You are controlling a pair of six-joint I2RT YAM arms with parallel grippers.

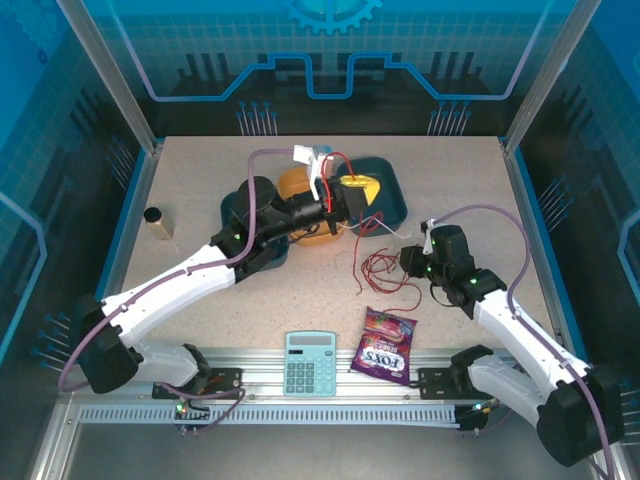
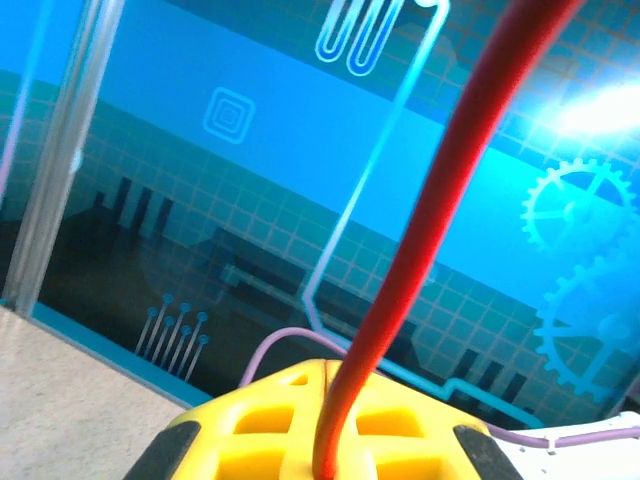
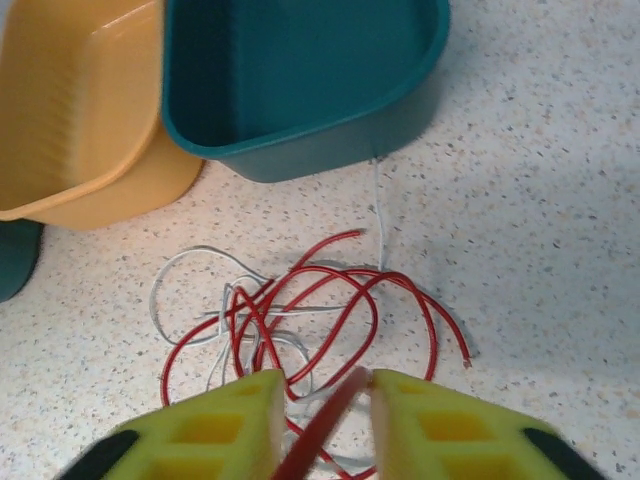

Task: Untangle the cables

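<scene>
Loops of red cable cover part of the white cable; left hand pinches red cable; right hand straddles it, grip unclear.

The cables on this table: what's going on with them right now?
Both arms are working on the red cable. The left gripper is shut on it and holds it lifted by the teal bin. The right gripper is low over the table, its fingers either side of a red strand; whether they pinch it is unclear. Red loops on the table lie crossed with the white cable, so the tangle is not undone.
</scene>
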